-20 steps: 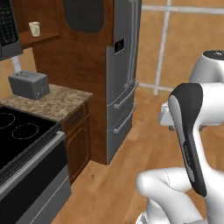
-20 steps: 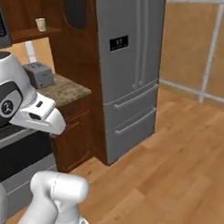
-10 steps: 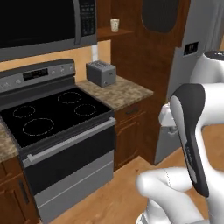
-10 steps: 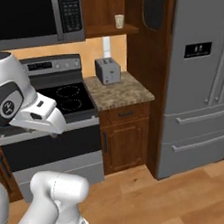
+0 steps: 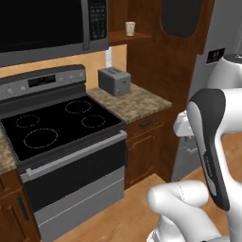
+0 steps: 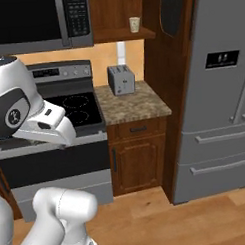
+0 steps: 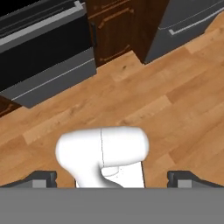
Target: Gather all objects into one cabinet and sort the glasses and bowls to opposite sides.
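Item: pale cup (image 5: 130, 28) on the cabinet shelf (image 5: 134, 37), high and forward of the lowered hand (image 7: 111, 177).

Detail: One cup (image 6: 134, 24) is seen standing upright on the reddish-brown shelf beside the microwave (image 5: 47, 23), above the toaster (image 6: 121, 79) on the countertop (image 6: 134, 103). The hand is pointed down at the wooden floor (image 7: 144, 96); its two finger tips are set wide apart and nothing is held. The cup is judged to lie well above and ahead, so a long upward reach would be called for. Bowl and other cups are not located.
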